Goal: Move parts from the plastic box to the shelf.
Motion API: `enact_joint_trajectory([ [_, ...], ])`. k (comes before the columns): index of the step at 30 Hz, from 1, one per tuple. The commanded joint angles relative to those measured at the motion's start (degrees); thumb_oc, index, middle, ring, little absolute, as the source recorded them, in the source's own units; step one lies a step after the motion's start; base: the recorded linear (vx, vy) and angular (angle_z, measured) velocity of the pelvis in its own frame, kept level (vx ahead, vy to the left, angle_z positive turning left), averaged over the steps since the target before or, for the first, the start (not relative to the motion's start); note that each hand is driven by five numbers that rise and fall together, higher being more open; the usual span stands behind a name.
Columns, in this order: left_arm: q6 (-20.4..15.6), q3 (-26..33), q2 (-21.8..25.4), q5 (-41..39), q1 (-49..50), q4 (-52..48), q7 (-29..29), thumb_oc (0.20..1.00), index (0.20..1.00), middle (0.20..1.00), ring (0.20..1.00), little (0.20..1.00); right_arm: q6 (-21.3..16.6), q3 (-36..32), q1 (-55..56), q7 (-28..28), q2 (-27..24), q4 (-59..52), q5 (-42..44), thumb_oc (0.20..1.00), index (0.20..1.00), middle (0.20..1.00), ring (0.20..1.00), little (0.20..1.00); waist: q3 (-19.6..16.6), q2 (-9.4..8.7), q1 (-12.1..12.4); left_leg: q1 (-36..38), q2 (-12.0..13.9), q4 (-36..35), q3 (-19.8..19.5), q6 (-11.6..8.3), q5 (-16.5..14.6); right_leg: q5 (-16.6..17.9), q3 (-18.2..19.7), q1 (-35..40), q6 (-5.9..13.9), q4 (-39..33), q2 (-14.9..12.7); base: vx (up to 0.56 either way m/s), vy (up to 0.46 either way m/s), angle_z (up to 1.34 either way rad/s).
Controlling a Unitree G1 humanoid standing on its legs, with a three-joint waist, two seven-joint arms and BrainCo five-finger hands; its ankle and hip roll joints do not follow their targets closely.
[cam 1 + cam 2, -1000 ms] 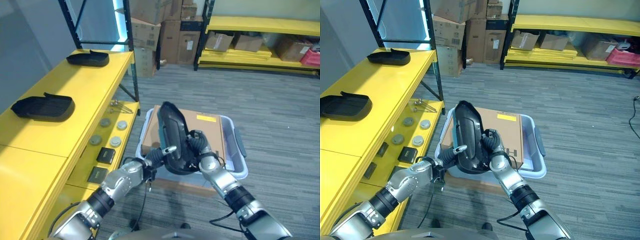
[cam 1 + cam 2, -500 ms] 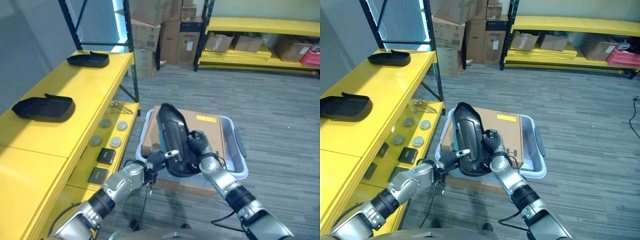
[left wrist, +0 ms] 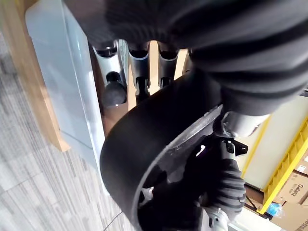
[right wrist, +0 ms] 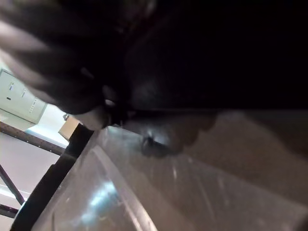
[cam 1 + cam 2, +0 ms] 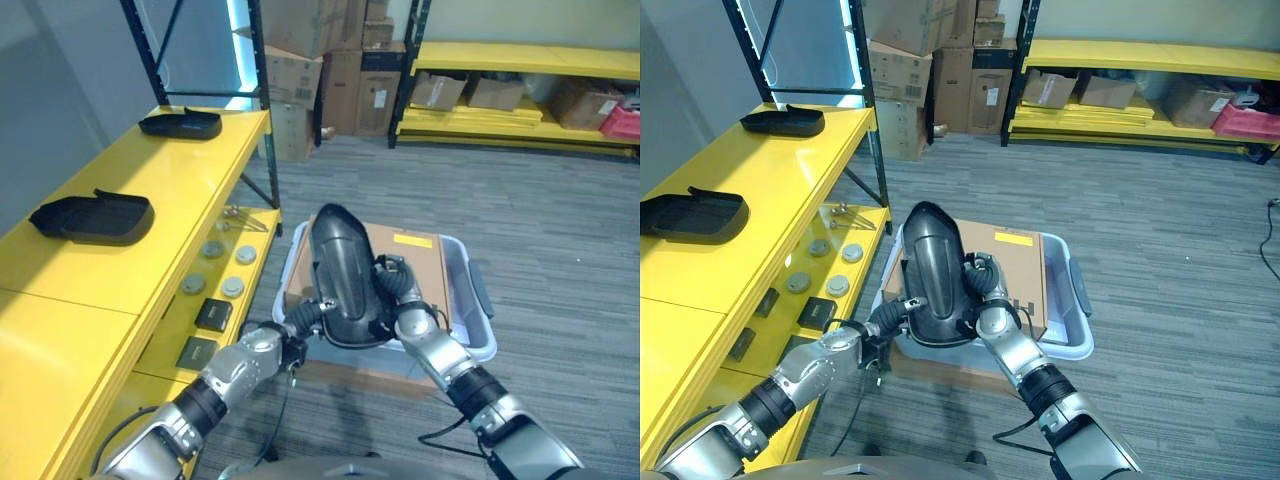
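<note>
Comparing the left eye view with 1 second ago, I see the black part [image 5: 345,275] has rolled so its smooth convex back faces the camera, and it sits at about the same height over the plastic box [image 5: 470,330]. I read that as the lift finishing, with the carry to the yellow shelf [image 5: 150,240] next. Its long axis runs away from me, narrow end farthest. In the right eye view, the left hand [image 5: 898,312] and right hand [image 5: 980,290] press its 2 sides. In the left wrist view, the straight fingers [image 3: 115,77] lie against it. The right hand's fingers are closed on its right side.
</note>
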Motion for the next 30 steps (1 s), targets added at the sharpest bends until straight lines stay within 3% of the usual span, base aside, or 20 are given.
enact_joint_trajectory([
  [1, -8.8, -2.9, -7.5, 4.7, -7.7, 1.4, 1.9, 0.200, 0.200, 0.200, 0.200, 0.200, -3.8, 2.7, -6.9, 1.1, 5.1, 1.3, 2.6, 0.796, 0.796, 0.796, 0.796, 0.796, -1.6, 0.31, 2.0, 1.9, 1.6, 1.9, -0.1, -0.32, -7.4, -3.8, -1.5, -0.4, 3.18, -0.2, -0.7, 0.00, 0.000, 0.00],
  [2, -9.9, -2.4, -7.2, 6.6, -7.8, 1.4, 3.6, 0.200, 0.200, 0.200, 0.200, 0.200, -3.8, 2.4, -6.8, 0.7, 5.2, 1.3, 2.9, 1.000, 1.000, 1.000, 1.000, 1.000, -1.6, 0.29, 2.1, 2.0, 1.6, 1.9, -0.2, -0.33, -7.4, -3.8, -1.5, -0.3, 3.15, -0.2, -0.7, 0.00, 0.000, 0.00],
  [7, -12.2, 2.1, -4.5, 13.3, -7.8, 0.8, 9.6, 0.200, 0.200, 0.200, 0.200, 0.200, -3.5, 0.6, -5.8, -2.1, 4.9, 0.8, 4.3, 1.000, 1.000, 1.000, 1.000, 1.000, -1.6, 0.20, 3.0, 2.1, 1.5, 1.7, -0.9, -0.45, -7.3, -3.9, -1.8, 0.0, 3.10, -0.2, -0.7, 0.00, 0.000, 0.00],
  [13, -14.4, 12.8, 2.8, 15.6, -3.2, -1.5, 8.4, 0.200, 0.200, 0.200, 0.200, 0.200, -0.2, -4.5, -0.6, -3.2, 0.3, -0.7, 1.5, 1.000, 1.000, 1.000, 1.000, 1.000, -1.6, 0.39, 4.1, 1.9, 1.3, 1.7, -1.4, -0.58, -7.2, -4.0, -2.1, 0.1, 2.97, -0.2, -0.8, -0.01, 0.015, 0.04],
  [20, -16.9, 25.9, 9.2, 16.7, 7.8, -9.4, 6.8, 0.200, 0.200, 0.200, 0.200, 0.200, -1.4, -11.8, 13.0, 4.3, -3.9, 8.2, -4.7, 1.000, 1.000, 1.000, 1.000, 1.000, -0.9, 0.62, 4.2, 1.1, 1.2, 1.3, -1.4, -0.55, -6.7, -3.9, -2.1, -0.5, 2.83, -0.2, -0.7, -0.04, 0.029, 0.01],
  [30, -23.4, 37.6, 13.4, 18.1, 15.3, -19.5, 7.7, 0.200, 0.200, 0.200, 0.200, 0.200, -0.3, -11.8, 21.7, 12.7, -1.4, 24.1, -14.4, 1.000, 1.000, 1.000, 1.000, 1.000, 0.1, 0.59, 5.5, 0.2, 0.1, 0.0, -3.1, -0.46, -6.4, -3.9, -2.2, -0.9, 3.29, -0.2, -1.0, -0.04, 0.022, -0.01],
])
